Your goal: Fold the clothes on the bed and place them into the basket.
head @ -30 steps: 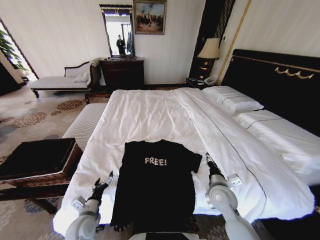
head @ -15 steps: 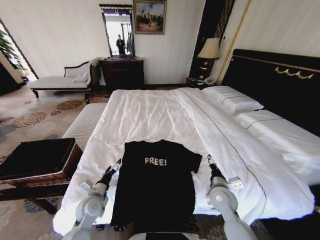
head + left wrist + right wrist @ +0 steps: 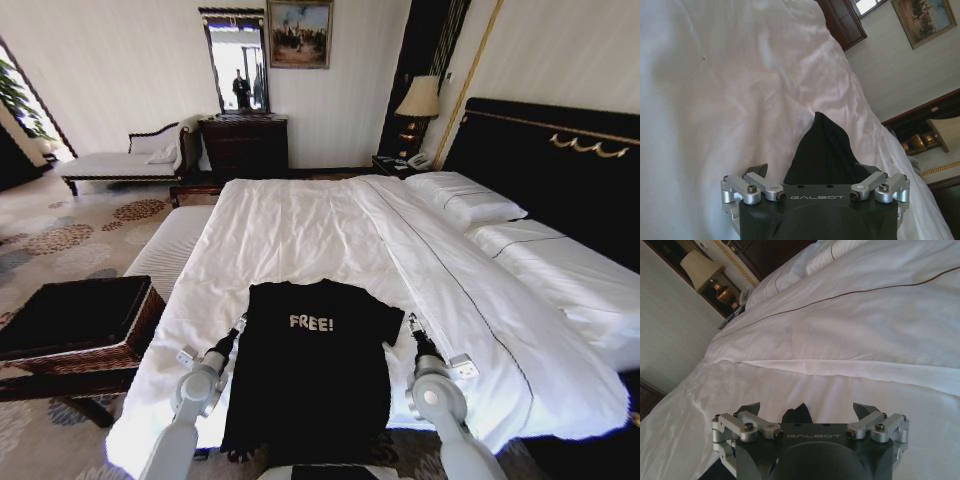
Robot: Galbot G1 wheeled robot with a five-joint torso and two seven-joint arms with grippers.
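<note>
The clothes, a black T-shirt [image 3: 315, 370] with white "FREE!" lettering, lie flat at the foot of the bed [image 3: 300, 225], hem hanging over the edge. My left gripper [image 3: 236, 328] is open at the shirt's left sleeve; in the left wrist view the sleeve [image 3: 822, 145] lies between the spread fingers of that gripper [image 3: 812, 170]. My right gripper [image 3: 412, 325] is open at the right sleeve, whose black tip [image 3: 796, 415] shows between the fingers of the gripper [image 3: 807, 410] over white sheet. The basket [image 3: 145, 322], dark wicker with black lining, stands left of the bed.
A white striped bench [image 3: 170, 245] runs along the bed's left side beyond the basket. Pillows [image 3: 465, 200] and the black headboard [image 3: 560, 170] are at the right. A lamp [image 3: 418, 100] and dark dresser [image 3: 245, 145] stand at the far wall.
My left arm has moved forward and inward to the shirt's left sleeve. The right gripper has edged slightly toward the right sleeve. The shirt has not moved.
</note>
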